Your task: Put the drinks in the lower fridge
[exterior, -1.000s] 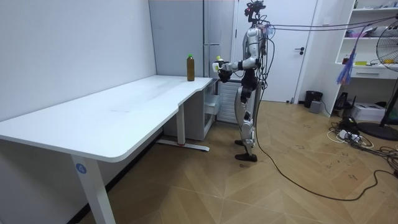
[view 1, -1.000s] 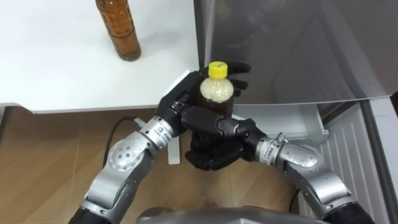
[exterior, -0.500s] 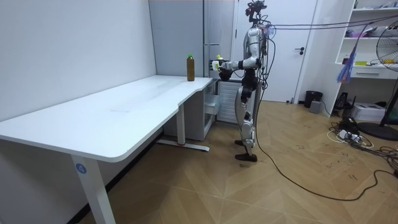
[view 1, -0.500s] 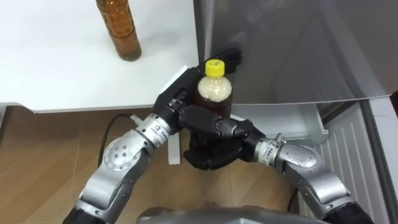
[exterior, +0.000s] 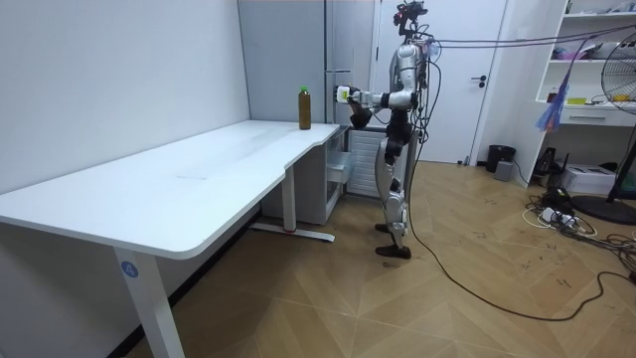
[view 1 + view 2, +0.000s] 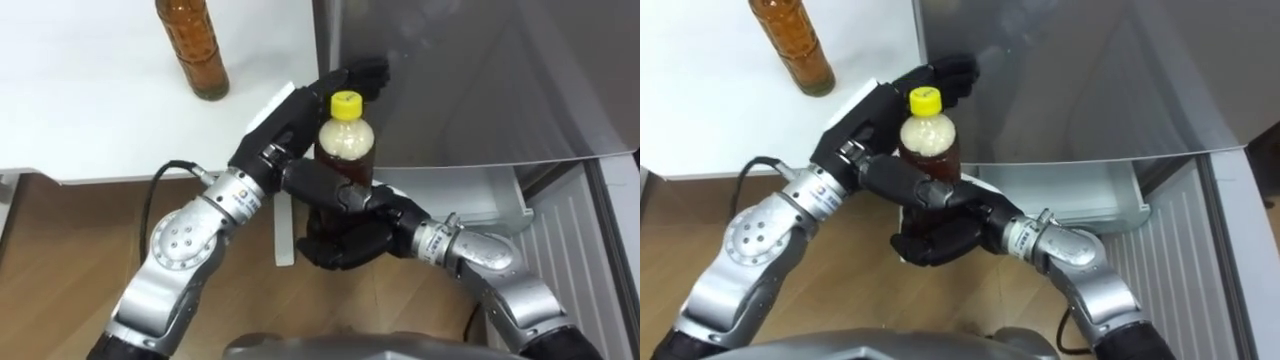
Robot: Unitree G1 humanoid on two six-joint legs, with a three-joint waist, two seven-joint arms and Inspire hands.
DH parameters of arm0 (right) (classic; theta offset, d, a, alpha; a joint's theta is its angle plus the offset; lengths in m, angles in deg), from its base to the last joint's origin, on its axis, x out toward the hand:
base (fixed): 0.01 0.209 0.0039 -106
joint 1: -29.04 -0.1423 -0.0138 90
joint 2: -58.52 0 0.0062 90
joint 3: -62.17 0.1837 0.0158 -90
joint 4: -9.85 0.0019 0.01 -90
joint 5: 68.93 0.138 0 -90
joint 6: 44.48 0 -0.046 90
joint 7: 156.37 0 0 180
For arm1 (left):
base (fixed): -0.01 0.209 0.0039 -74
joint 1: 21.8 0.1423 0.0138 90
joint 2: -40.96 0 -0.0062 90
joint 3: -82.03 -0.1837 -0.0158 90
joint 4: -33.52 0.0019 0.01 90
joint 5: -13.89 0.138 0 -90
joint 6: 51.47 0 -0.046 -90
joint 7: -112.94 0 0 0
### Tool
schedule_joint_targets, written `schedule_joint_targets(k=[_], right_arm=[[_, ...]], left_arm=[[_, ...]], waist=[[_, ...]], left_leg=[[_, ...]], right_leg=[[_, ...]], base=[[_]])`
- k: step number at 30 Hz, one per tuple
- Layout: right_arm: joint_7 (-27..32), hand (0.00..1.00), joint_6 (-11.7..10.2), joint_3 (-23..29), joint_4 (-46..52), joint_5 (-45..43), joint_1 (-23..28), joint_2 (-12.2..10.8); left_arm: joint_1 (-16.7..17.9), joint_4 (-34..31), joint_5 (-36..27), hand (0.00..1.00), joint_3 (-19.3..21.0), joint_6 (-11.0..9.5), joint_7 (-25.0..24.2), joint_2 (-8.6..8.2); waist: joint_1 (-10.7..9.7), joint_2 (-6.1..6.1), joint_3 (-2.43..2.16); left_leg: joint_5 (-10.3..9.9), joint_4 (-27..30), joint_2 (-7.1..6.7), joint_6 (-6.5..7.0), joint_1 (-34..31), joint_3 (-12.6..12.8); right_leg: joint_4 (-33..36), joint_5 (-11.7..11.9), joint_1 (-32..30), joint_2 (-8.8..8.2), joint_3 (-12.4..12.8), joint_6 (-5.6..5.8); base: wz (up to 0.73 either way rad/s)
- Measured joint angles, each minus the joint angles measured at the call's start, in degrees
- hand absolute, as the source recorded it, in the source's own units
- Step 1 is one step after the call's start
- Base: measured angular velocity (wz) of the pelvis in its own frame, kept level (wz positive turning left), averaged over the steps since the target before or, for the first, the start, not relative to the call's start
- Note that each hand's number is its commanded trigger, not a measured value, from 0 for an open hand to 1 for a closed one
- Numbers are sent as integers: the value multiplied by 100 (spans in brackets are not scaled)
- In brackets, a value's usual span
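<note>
The bottle (image 6: 345, 145), dark drink under a yellow cap (image 6: 346, 104), stands upright in front of my chest, off the table and outside the fridge.

Right hand (image 6: 345, 225): I read it as closed on the bottle. Its fingers curl round the lower body from the front and its palm sits at the bottle's right side.

Left hand (image 6: 285, 125): fingers nearly straight, laid along the bottle's left and rear side and reaching past the cap. It grips nothing. I cannot tell from the eye views whether it touches the bottle.

Directly behind the bottle is the grey fridge door (image 6: 480, 80). Below that door's lower edge a white tray (image 6: 470, 195) shows, with a ribbed white panel (image 6: 575, 260) to its right.

A second bottle (image 6: 193, 50), amber, stands upright on the white table (image 6: 90, 110), well apart from both hands, to my left.

The right eye view gives the same layout and shows the right hand's fingers crossing the bottle's front more plainly.

The room view adds what the eye views lack: I stand upright at the table's far end, facing the fridge (image 5: 298, 50), with both arms raised to chest height. The bottle there is a small bright spot between the hands; finger positions are too small to read. The second bottle sits near the table's corner.
</note>
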Motion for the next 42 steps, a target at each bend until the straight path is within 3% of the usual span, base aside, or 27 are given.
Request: schedule_joint_targets(k=[4, 9, 15, 22, 27, 34, 36, 40, 42], right_arm=[[-16, 100, 0, 19, 0, -43, 156, 25], [-98, 100, -4, 19, -1, -509, 180, 1], [-375, 100, -16, 67, -3, -933, 282, 2], [-450, 100, -24, 311, -3, -923, 291, -26], [-490, 100, -24, 417, -2, -934, 419, -19], [-569, 100, -22, 517, -2, -942, 419, 21], [-544, 100, -20, 521, -2, -943, 454, 42], [-420, 100, -4, 523, 0, -943, 619, 38], [-374, 100, 67, 503, 3, -943, 640, 31]], left_arm=[[0, -361, -2, 0, 325, -111, 132, -123], [-1, -715, -64, 0, 937, -784, 925, -589], [-2, -722, -49, 0, 1463, -1053, 1780, -738], [-2, -729, -37, 0, 2059, -1344, 2498, -739], [-1, -731, 76, 0, 2257, -1355, 2960, -726], [-2, -671, 193, 0, 2576, -1359, 3513, -600], [-1, -394, 235, 0, 2792, -1361, 3716, -449], [101, 174, 207, 0, 3139, -1366, 4118, -446], [111, 901, -201, 0, 3183, -1370, 4316, -436]], waist=[[122, -44, -9], [155, -41, -9], [399, -55, -30], [565, 5, -47], [639, 99, -75], [692, 132, -63], [746, 150, -61], [822, 165, -67], [932, 217, -55]], left_leg=[[0, -4, -6, 0, 6, -2], [0, -22, -4, 0, 84, -80], [0, -51, 4, -1, 203, -94], [0, -52, -3, -1, 207, -146], [0, -64, -10, -1, 195, -212], [0, -86, -18, -1, 196, -309], [1, -100, -19, -1, 202, -299], [0, -122, -21, -1, 217, -282], [0, -153, -21, 0, 293, -272]], right_leg=[[4, 0, -3, -4, 9, 0], [-9, -1, 92, 7, -7, 0], [-87, 1, 243, 23, -22, -3], [-95, 2, 276, -3, -115, -2], [-97, 1, 297, -17, -188, 0], [-101, 0, 288, -14, -190, 0], [-114, 0, 312, -8, -183, 0], [-194, 9, 351, 5, -164, 10], [-202, 8, 368, 9, -143, 11]], base=[[-1], [3], [2], [6], [6], [0], [0], [-1], [-6]])
